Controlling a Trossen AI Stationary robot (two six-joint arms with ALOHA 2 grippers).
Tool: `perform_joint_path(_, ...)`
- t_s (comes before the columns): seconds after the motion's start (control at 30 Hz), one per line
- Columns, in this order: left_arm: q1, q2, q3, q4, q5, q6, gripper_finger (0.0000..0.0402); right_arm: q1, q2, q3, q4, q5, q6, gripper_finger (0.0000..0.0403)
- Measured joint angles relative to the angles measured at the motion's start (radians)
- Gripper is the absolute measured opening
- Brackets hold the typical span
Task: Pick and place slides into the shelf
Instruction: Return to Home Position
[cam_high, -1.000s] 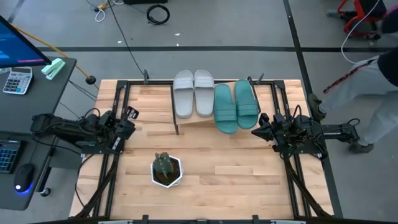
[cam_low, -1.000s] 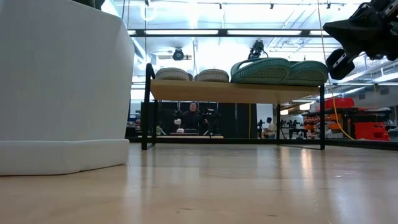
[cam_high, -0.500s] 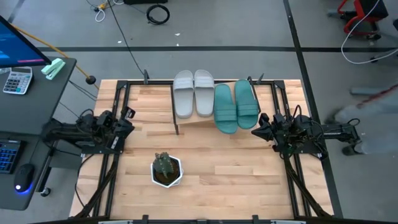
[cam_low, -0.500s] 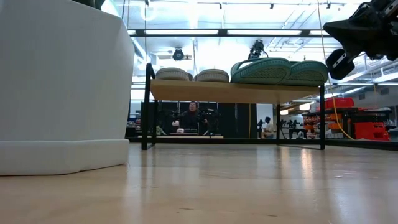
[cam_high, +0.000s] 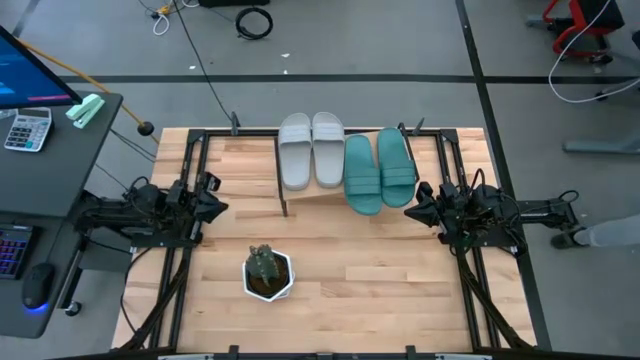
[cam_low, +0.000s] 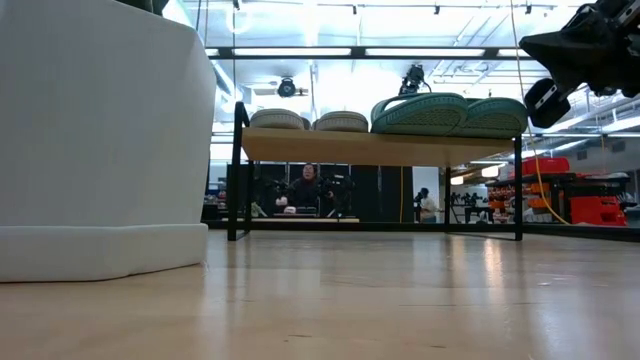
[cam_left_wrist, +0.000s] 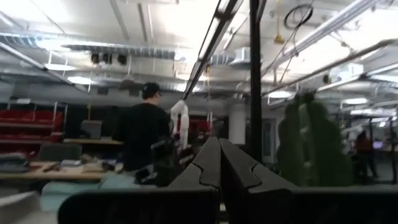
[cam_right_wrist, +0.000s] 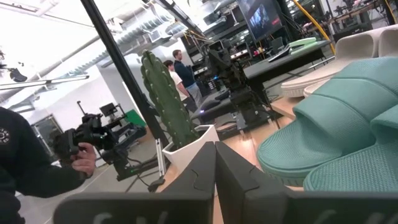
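The shelf stands at the far middle of the table on thin black legs. Two light grey slides lie side by side on the left half of its top board, soles down. Two teal slides lie on the right half and also show in the low view. My left gripper hovers shut at the table's left side, holding nothing. My right gripper hovers shut at the right side, just off the teal slides' near end.
A small cactus in a white pot stands near the front, left of centre, and fills the left of the low view. Bare wood lies between the arms in front of the shelf. People stand in the room beyond the table.
My left arm has folded in over the table's left edge. Its gripper has sunk a little and tipped down from a steep upward tilt, staying shut. A person at the right edge of the high view has moved away. The slides and my right arm have kept still.
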Motion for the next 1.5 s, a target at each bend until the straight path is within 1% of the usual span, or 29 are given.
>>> perform_joint_path(0.23,0.0,0.001,0.0,-0.061,-0.017,0.031,0.0002,0.0,0.0,0.0,0.0,0.0,0.0,0.0014)
perform_joint_path(0.5,0.0,0.001,0.0,-0.193,-0.019,0.045,0.0002,0.0,0.0,0.0,0.0,0.0,0.0,0.0014)
perform_joint_path(0.7,0.0,0.001,0.0,-0.319,-0.111,0.079,0.0007,0.0,0.0,0.0,0.0,0.0,0.0,0.0014)
perform_joint_path(0.97,0.0,0.001,0.0,-0.455,-0.154,0.075,0.0008,0.0,0.0,0.0,0.0,0.0,0.0,0.0014)
perform_joint_path(1.13,0.0,0.001,0.0,-0.481,-0.159,0.072,0.0004,0.0,0.0,0.0,0.0,0.0,0.0,0.0014)
perform_joint_path(1.3,0.0,0.003,-0.001,-0.493,-0.178,0.076,0.001,0.0,0.0,0.0,0.0,0.0,0.0,0.0014)
perform_joint_path(1.5,0.0,0.003,-0.001,-0.5,-0.182,0.052,0.0004,0.0,0.0,0.0,0.0,0.0,0.0,0.0014)
